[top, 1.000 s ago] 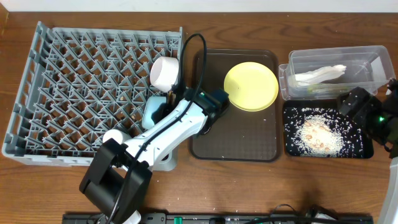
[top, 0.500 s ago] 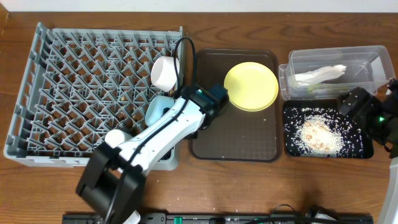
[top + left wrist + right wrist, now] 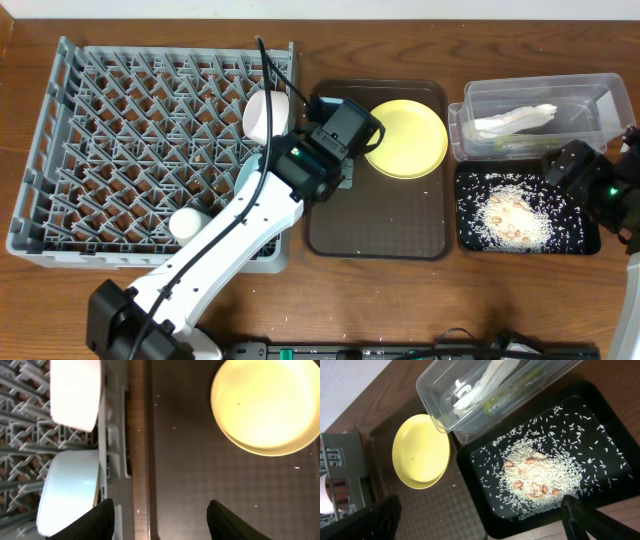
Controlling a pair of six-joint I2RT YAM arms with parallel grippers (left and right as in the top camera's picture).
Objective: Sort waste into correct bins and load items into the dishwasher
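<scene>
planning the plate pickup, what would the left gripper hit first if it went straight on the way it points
Likely the bare dark brown tray, just short of the yellow plate; depth is unclear.

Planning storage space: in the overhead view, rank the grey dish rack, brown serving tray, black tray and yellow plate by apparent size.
Largest to smallest:
1. grey dish rack
2. brown serving tray
3. black tray
4. yellow plate
None look alike.
</scene>
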